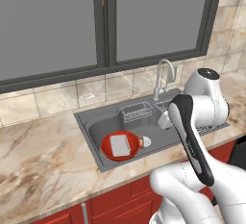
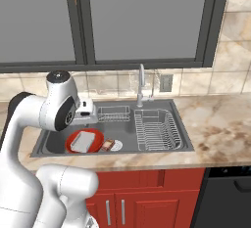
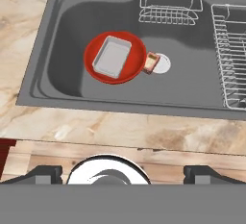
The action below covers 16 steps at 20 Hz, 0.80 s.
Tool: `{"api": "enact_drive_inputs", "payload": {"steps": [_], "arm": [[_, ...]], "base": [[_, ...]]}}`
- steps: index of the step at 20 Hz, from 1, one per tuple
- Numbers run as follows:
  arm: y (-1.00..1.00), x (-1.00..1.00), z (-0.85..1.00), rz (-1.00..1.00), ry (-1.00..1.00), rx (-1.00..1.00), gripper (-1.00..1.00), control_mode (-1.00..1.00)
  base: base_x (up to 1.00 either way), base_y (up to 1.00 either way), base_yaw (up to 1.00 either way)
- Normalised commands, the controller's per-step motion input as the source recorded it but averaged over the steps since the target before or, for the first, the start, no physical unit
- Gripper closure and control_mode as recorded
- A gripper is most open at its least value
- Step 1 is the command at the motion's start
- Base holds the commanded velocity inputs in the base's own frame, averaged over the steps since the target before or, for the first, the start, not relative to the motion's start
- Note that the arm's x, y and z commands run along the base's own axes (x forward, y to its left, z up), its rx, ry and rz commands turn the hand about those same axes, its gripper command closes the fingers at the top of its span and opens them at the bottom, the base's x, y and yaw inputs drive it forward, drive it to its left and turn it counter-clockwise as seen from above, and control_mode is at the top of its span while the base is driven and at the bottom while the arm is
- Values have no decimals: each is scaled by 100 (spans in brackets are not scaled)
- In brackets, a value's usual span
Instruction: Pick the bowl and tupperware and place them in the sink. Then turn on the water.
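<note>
While the gripper (image 3: 123, 172) hangs above the front edge of the marble bench (image 3: 120, 131), its jaws stand fully apart and hold nothing, with the two dark fingertips (image 3: 45, 174) set wide at the bottom of the hand view. The red bowl (image 3: 137, 57) rests on the floor of the sink (image 3: 62, 40), in the left part of the basin. The grey tupperware (image 3: 112, 56) lies inside the bowl, flat and open side up. A small brown item sits just beside the bowl's right rim. A wire rack (image 3: 169, 7) stands at the rear of the basin, and a larger wire rack (image 2: 158, 130) occupies its right part. The curved chrome faucet (image 1: 162, 76) rises behind the sink.
</note>
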Motion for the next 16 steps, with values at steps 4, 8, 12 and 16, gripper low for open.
{"api": "enact_drive_inputs", "payload": {"steps": [4,8,12,16], "arm": [[0,0,0,0,0,0,-100,-100],[0,0,0,0,0,0,-100,-100],[0,0,0,0,0,0,-100,100],[0,0,0,0,0,0,-100,100]], "base": [[0,0,0],[0,0,0],[0,0,0],[-57,-3,3]]}}
